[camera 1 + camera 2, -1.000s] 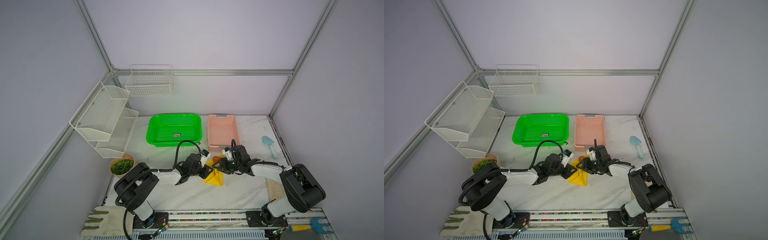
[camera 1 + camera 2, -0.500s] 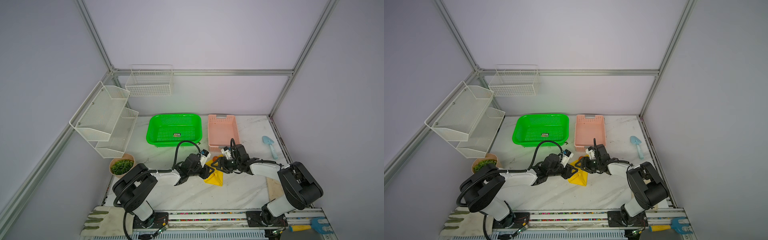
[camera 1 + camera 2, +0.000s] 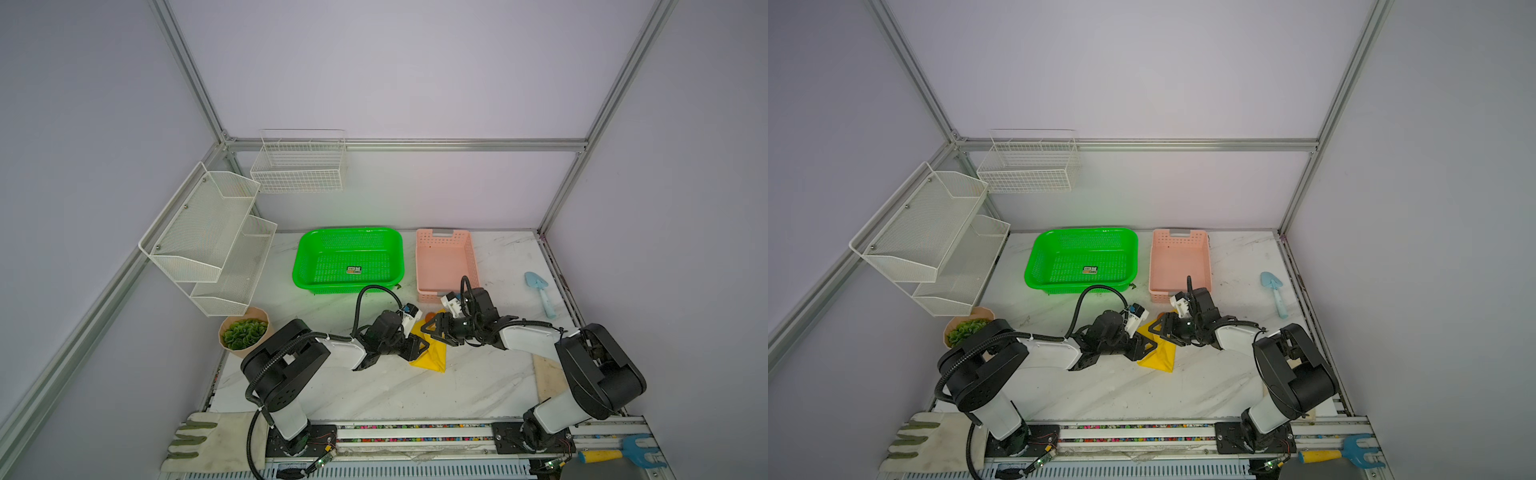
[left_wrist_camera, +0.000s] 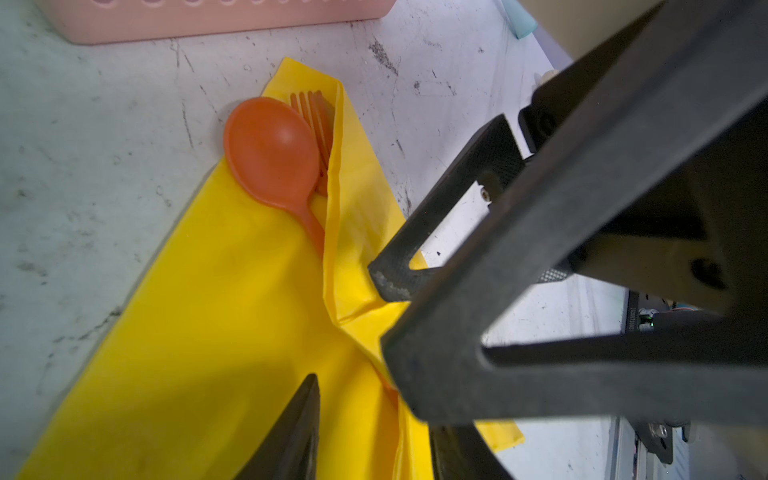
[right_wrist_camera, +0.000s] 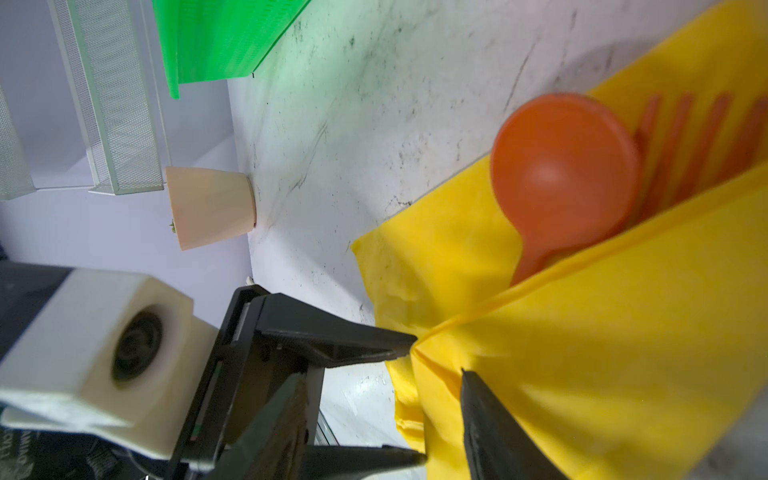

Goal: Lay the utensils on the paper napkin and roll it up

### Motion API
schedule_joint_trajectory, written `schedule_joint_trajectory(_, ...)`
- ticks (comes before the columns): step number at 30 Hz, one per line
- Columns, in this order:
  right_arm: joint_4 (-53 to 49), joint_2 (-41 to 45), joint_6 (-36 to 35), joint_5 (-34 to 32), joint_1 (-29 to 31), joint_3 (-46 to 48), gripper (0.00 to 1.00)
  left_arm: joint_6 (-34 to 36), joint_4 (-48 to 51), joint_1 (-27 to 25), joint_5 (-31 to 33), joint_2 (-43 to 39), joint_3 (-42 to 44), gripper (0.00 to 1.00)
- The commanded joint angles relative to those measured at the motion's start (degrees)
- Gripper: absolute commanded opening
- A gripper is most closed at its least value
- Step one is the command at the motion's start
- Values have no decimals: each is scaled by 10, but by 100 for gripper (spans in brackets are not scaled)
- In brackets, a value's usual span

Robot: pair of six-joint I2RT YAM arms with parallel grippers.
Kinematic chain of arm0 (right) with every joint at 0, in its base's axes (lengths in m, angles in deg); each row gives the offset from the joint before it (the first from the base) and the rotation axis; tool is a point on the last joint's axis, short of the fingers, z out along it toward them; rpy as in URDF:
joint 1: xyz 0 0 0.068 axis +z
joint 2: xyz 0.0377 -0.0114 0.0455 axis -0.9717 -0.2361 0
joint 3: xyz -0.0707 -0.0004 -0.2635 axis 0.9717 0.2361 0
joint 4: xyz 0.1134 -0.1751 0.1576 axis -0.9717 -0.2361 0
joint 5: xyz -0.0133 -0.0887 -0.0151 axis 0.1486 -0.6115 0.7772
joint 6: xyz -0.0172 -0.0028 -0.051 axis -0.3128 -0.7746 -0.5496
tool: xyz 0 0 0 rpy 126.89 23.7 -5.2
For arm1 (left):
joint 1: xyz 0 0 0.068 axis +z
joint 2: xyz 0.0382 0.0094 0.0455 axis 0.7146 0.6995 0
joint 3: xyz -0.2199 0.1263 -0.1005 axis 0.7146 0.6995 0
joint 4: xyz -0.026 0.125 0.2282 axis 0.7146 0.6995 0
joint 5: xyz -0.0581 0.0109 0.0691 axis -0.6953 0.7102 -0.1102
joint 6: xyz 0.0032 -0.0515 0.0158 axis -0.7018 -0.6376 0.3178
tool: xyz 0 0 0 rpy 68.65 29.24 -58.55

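Note:
The yellow paper napkin (image 3: pixel 434 358) (image 3: pixel 1163 358) lies mid-table, one side folded over the utensils. An orange spoon (image 4: pixel 270 153) (image 5: pixel 561 166) and fork (image 4: pixel 318 112) (image 5: pixel 698 137) stick out of the fold; the knife is hidden. My left gripper (image 3: pixel 417 347) (image 4: pixel 374 415) is open low over the napkin (image 4: pixel 187 332), with a raised crease between its fingers. My right gripper (image 3: pixel 432 330) (image 5: pixel 380 376) faces it, open, one finger on the folded flap (image 5: pixel 623 353) and one off the napkin's edge. The two sets of fingertips nearly touch.
A green basket (image 3: pixel 349 257) and a pink basket (image 3: pixel 442 262) stand just behind the grippers. A light-blue trowel (image 3: pixel 540 291) lies at the right, a potted plant (image 3: pixel 244 334) and white wire shelves (image 3: pixel 208 241) at the left. Gloves (image 3: pixel 208 440) and a rake (image 3: pixel 615 453) sit by the front rail.
Both grippers' jaws have widened a little. The right gripper has edged slightly toward the left one. The napkin stays folded over the utensils.

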Motion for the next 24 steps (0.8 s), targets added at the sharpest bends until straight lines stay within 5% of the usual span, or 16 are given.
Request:
schedule_joint_trajectory(1, 18, -3, 7, 9, 4, 4, 61, -8, -36, 4, -13, 3, -10, 41)
schedule_joint_trajectory(19, -31, 21, -13, -5, 3, -21, 60, 3, -20, 4, 2, 27, -24, 31)
schedule_joint_trajectory(21, -63, 35, -21, -37, 3, -33, 56, 5, -17, 4, 2, 27, -24, 31)
schedule_joint_trajectory(24, -86, 46, -17, -87, 0, -38, 38, 7, -16, 3, 2, 24, -25, 31)
